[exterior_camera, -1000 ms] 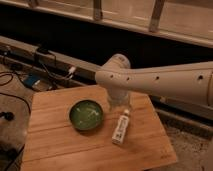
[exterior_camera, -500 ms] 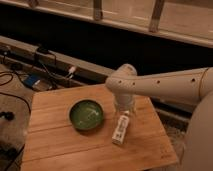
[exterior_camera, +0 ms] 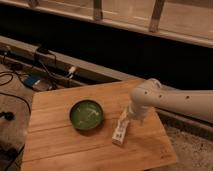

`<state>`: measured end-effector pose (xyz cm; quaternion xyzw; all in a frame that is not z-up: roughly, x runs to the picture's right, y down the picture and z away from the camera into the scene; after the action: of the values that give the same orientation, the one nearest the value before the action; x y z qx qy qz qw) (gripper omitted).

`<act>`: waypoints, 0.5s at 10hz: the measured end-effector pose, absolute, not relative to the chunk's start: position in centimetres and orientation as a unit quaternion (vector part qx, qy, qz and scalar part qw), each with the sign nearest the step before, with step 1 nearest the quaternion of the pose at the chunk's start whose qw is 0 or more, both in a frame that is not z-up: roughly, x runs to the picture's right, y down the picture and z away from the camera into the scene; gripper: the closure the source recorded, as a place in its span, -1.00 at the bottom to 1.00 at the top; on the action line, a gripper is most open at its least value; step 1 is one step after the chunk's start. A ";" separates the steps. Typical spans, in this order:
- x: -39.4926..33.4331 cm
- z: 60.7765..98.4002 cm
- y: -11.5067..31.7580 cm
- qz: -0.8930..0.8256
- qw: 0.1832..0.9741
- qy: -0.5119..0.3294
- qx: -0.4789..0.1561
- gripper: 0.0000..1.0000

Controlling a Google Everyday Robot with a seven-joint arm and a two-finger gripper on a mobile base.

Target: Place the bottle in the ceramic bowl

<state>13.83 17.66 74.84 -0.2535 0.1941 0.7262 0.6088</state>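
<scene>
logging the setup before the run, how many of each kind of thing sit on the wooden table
green ceramic bowl: 1
white bottle, lying on its side: 1
total on the wooden table: 2
not counted: the gripper, at the bottle's far end, jaws open

A thick, smooth white arm [exterior_camera: 187, 104] is ending in a rounded joint [exterior_camera: 148, 94] that is showing small dark dots. Its pale claw [exterior_camera: 131, 116] is hanging beneath that joint, over the desk [exterior_camera: 60, 145], right of centre.
</scene>
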 end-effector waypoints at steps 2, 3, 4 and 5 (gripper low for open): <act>12.3 74.2 18.0 0.725 0.613 0.181 -0.256 -0.30; 11.1 74.0 18.0 0.721 0.619 0.177 -0.257 -0.30; 10.1 73.7 18.1 0.716 0.626 0.173 -0.256 -0.30; 9.2 73.5 18.1 0.708 0.637 0.170 -0.256 -0.30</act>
<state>9.17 18.13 73.54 -0.2555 0.1696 0.7076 0.6366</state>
